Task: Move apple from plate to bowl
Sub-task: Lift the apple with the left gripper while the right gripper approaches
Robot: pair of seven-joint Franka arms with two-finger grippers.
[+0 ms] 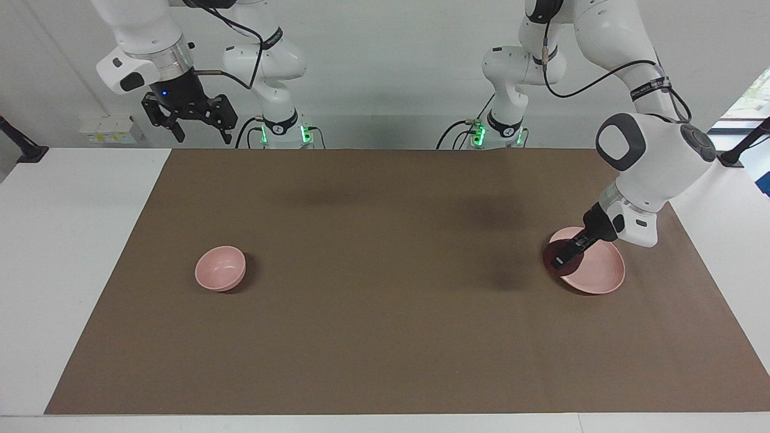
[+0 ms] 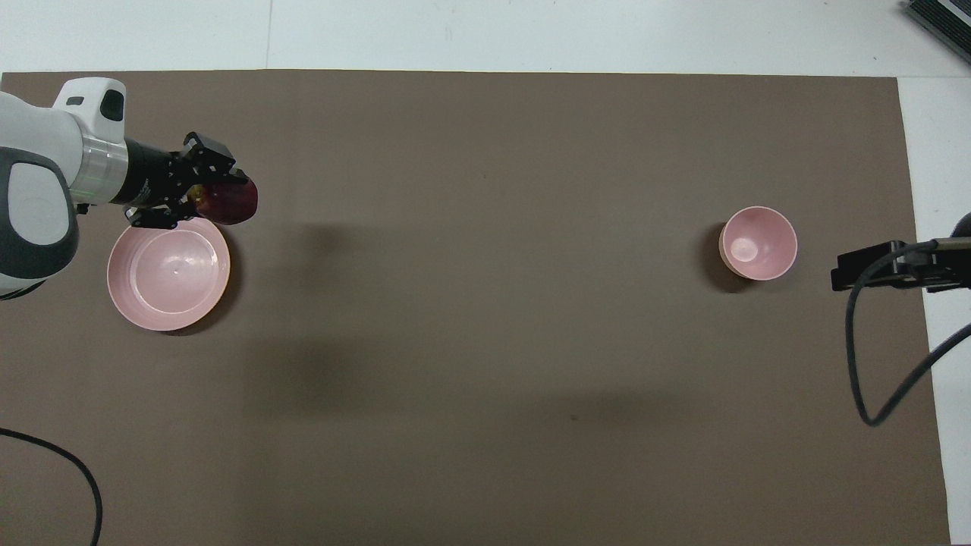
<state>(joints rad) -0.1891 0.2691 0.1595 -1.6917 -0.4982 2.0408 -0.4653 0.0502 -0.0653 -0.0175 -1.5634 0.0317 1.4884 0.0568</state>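
- The left gripper (image 1: 562,257) is clamped on the apple (image 2: 231,202), holding it in the air over the plate's rim on the side toward the bowl; the apple is off the plate.
- In the facing view the apple (image 1: 558,260) hangs at about nine o'clock of the plate (image 1: 598,273); in the overhead view it sits near one o'clock of the plate (image 2: 163,296).
- The plate looks bare, lying on the brown mat (image 1: 385,337) at the left arm's end of the table.
- The bowl (image 1: 220,268) stands well apart, toward the right arm's end, at roughly nine o'clock from the plate in the facing view.
- The right gripper (image 1: 192,120) waits high near its base, fingers spread.
- Judged step: the pick is done and the carry is in hand. Next calls for handing the apple over to the right gripper, which comes in to meet it.
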